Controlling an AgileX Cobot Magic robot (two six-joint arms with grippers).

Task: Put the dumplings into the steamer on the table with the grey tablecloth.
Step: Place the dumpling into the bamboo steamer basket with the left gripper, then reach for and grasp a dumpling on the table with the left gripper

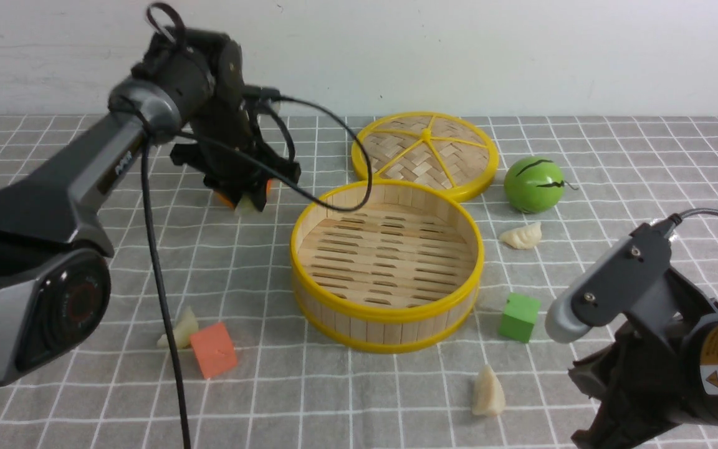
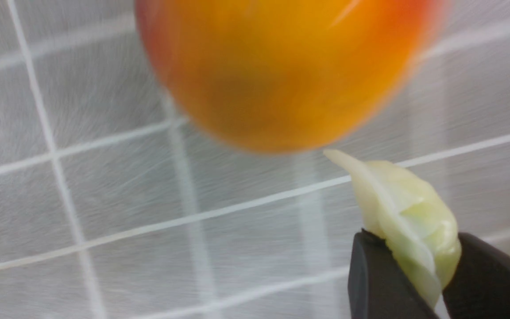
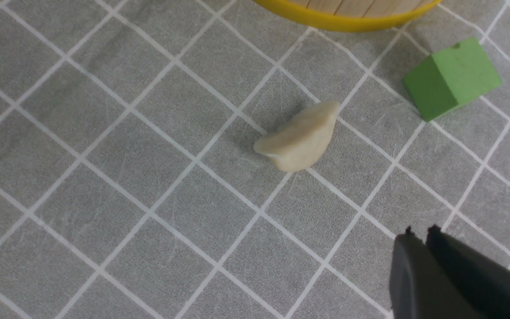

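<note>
Pinching one dumpling at far left, three more on the cloth

From the front, the left end effector [image 1: 250,199] hangs low over the bench, left of the steamer [image 1: 387,312], and only a pale scrap shows under it. The left wrist view gives the detail. Both dark fingers [image 2: 379,283] pinch the pinched dumpling [image 2: 410,221], and a blurred orange fruit [image 2: 281,71] lies just beyond it. The right end effector [image 3: 421,235] shows both from the front and in its own wrist view, with its fingers pressed together and nothing between them. It hovers above the grey tablecloth [image 1: 334,399], near the front dumpling [image 3: 297,141].

There are four dumplings. One is pinched, and the front dumpling [image 1: 488,391], the right dumpling [image 1: 523,236] and the left dumpling [image 1: 179,329] lie on the cloth. The steamer holds none; its slatted floor is bare. There is one woven lid [image 1: 424,153] touching the steamer's far rim, one striped green ball [image 1: 533,184], one orange cube [image 1: 214,349] and one green cube [image 1: 520,317].

The pinched dumpling's long axis runs out from the fingertips, its pointed end toward the orange fruit. The front dumpling's long axis runs away from the camera, narrow tip toward the steamer. The right dumpling lies crosswise, left to right. The left dumpling leans just beside the orange cube, partly behind a cable.
</note>
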